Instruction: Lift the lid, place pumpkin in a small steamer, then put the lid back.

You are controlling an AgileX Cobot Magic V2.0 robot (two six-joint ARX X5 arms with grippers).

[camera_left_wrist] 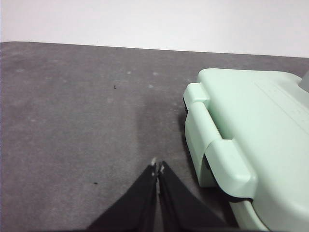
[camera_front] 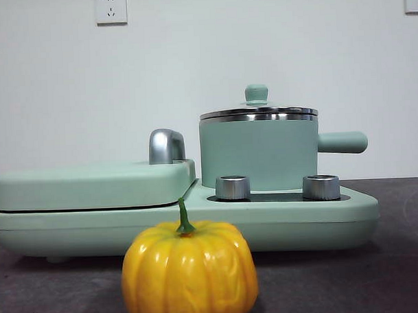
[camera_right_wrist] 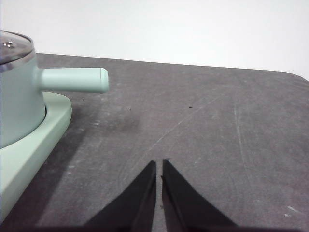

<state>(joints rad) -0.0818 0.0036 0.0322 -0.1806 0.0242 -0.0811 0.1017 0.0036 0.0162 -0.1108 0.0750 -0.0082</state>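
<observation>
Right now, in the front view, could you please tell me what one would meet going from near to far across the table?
Glossy yellow-orange ribbed pumpkin → wide flat mint-green appliance base → two silver knobs → cylindrical mint-green small steamer with its steel-rimmed glass lid on → white wall with sockets.

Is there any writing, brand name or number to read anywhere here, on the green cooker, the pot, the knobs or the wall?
None can be read.
Mint-green cylindrical pot and its clear glass lid: no text shows.
Flat mint-green appliance base and rectangular cover: plain.
Two silver knobs: no markings visible.
Glossy yellow-orange pumpkin: none.
White wall sockets: only slots, no legible print.
</observation>
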